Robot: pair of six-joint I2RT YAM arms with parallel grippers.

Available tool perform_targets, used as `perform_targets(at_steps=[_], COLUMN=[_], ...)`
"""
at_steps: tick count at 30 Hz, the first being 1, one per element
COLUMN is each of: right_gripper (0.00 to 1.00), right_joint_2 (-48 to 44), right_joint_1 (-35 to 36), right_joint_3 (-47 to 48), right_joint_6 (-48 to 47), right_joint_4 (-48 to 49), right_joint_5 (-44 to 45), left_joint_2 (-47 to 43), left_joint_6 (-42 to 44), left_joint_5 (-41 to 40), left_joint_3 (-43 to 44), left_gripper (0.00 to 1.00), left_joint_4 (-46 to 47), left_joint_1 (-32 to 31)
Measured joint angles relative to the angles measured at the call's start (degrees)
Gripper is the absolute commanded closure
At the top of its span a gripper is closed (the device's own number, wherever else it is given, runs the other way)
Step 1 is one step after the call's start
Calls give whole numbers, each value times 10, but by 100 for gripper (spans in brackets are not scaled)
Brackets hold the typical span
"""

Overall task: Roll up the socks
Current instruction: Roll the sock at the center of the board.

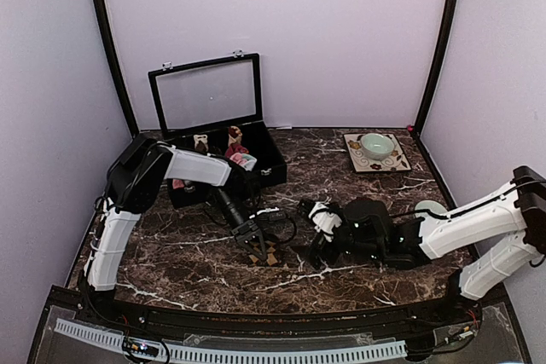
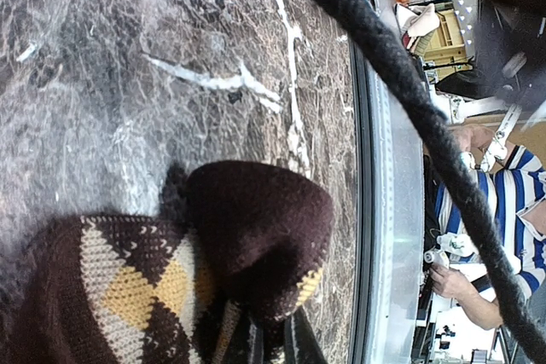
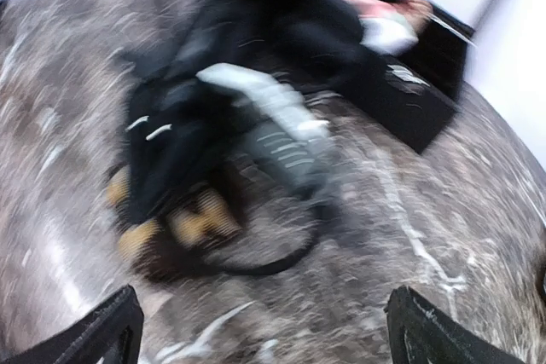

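Observation:
The dark brown sock with tan diamond checks (image 2: 171, 270) lies bunched on the marble table, near the middle (image 1: 266, 256). My left gripper (image 2: 273, 349) is shut on its folded brown end, and its fingers come down onto the sock from the left in the top view (image 1: 252, 242). My right gripper (image 3: 273, 338) stands wide open with nothing between its fingers. It hovers over bare marble just right of the sock (image 1: 309, 229). The right wrist view is blurred and shows the sock (image 3: 192, 221) under the left gripper. Pink and mint fabric, seemingly the pink sock (image 1: 242, 159), lies in the black box.
An open black box (image 1: 275, 162) with a raised glass lid stands at the back left, holding small sock bundles. A patterned tray (image 1: 351, 159) with a mint bowl (image 1: 376, 144) stands at the back right. A black cable (image 3: 281, 257) loops beside the sock.

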Motion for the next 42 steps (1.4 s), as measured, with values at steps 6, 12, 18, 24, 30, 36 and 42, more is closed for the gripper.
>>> perform_targets(at_steps=[6,12,18,24,30,36,42], right_gripper=[1,19,34,38,42,48,56], right_joint_2=[-7,-72,-68,54,145,194,219], right_joint_1=[-77,-21,71,86,80,60,39], right_joint_3=[45,-13,-60,-8,60,101,109], right_joint_6=[63,73,20,-50,-131,-175,-193], right_joint_4=[-33,-33,-14,-4,22,30,32], right_joint_5=[3,9,-10,-57,-72,-97,-115], left_joint_2=[-3,-1,12,12,12,12,12], left_joint_6=[0,0,3,2,2,3,3], left_joint_5=[-2,6,19,19,18,18,18], left_joint_3=[-4,0,11,12,12,12,12], left_gripper=[100,100,100,100,100,100,100], left_joint_4=[4,1,-16,-17,-16,-17,-17], left_joint_1=[0,2,8,8,8,8,8])
